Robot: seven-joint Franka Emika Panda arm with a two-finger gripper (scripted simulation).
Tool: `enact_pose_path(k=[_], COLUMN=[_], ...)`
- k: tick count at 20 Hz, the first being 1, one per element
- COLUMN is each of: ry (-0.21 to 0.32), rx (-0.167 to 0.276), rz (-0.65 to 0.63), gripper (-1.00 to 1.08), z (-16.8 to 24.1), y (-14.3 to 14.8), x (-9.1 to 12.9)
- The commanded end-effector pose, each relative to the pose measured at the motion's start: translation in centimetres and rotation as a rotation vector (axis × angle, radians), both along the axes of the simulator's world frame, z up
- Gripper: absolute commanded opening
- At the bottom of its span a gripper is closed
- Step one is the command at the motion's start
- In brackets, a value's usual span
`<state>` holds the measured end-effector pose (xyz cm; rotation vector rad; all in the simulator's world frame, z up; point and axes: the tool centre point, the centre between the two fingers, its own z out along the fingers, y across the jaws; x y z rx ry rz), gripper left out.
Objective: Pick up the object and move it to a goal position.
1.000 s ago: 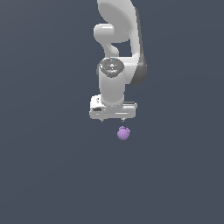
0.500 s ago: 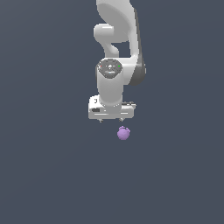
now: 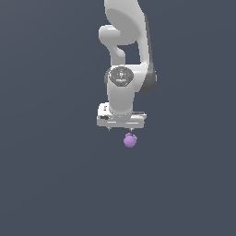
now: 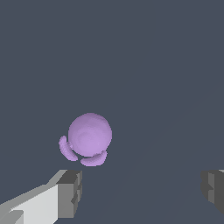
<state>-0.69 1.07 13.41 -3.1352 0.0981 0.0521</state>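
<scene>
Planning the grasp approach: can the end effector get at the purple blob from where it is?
Probably yes. The end effector hangs open just above the purple blob, and nothing lies between them. In the wrist view the blob sits off-centre, nearer one finger, so a small sideways shift seems needed.

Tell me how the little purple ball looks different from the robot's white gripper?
The purple object is round and lilac; the gripper is boxy and white with dark finger pads. The object is much smaller than the gripper. The object lies free, touching nothing, while the gripper hangs from the arm with its jaws wide open. Both sit over the same plain grey background.
</scene>
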Motion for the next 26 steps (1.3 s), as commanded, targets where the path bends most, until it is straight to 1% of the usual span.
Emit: enact_pose_path(k=[1, 9, 14, 20, 26], ry=[-0.003, -0.018, -0.025, -0.03, -0.031], rx=[-0.002, -0.007, -0.01, -0.011, -0.011], rz=[-0.04, -0.2, -0.276, -0.329, -0.339], gripper=[1.0, 1.0, 1.0, 1.0, 1.0], z=[-0.5, -2.6, -3.5, -4.2, -4.4], y=[0.6, 3.0, 4.2, 5.0, 5.2], x=[0.2, 0.8, 1.1, 1.2, 1.2])
